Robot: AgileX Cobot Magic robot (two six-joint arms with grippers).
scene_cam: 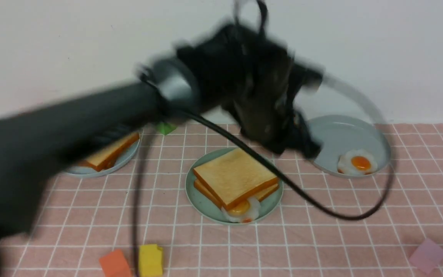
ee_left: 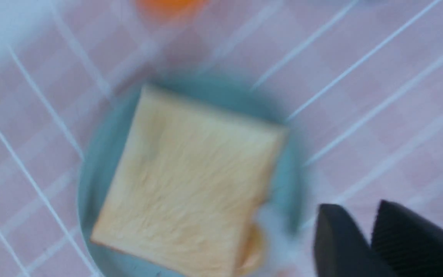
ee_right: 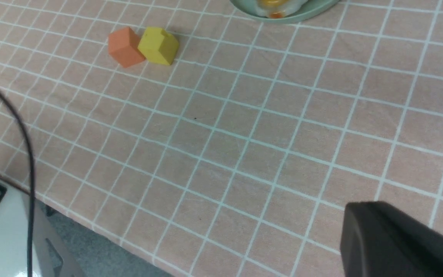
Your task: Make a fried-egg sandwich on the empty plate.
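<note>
The fried-egg sandwich (scene_cam: 235,181) sits on the mint-green plate (scene_cam: 198,200) in the middle of the pink checked cloth (scene_cam: 321,238). From the front I see two toast slices stacked, the upper one skewed a little off the lower, and an egg (scene_cam: 241,209) poking out between them at the near edge. My left arm (scene_cam: 90,119) sweeps across the scene, blurred, with my left pincer (scene_cam: 283,144) hanging above and behind the plate, touching nothing. Another toast stack (scene_cam: 110,154) lies on the pale plate on the left, a second egg (scene_cam: 357,163) on the pale plate (scene_cam: 344,134) on the right. Orange (scene_cam: 115,263) and yellow blocks (scene_cam: 150,260) lie near the front edge, a pink block (scene_cam: 427,254) near the front right.

From my left wrist, the top toast (ee_left: 190,184) covers most of the plate (ee_left: 94,173), and my two fingers (ee_left: 406,246) stand off to the side of it with a narrow gap, nothing between them; I call that released, though the blur leaves some doubt.

From my right wrist I see bare cloth, the two blocks (ee_right: 142,46), the plate's rim (ee_right: 310,13), and only a dark corner of my right pincer (ee_right: 398,242); it is clenched and empty.

I judge the sandwich assembled; what may be left is drawing my left arm back.
</note>
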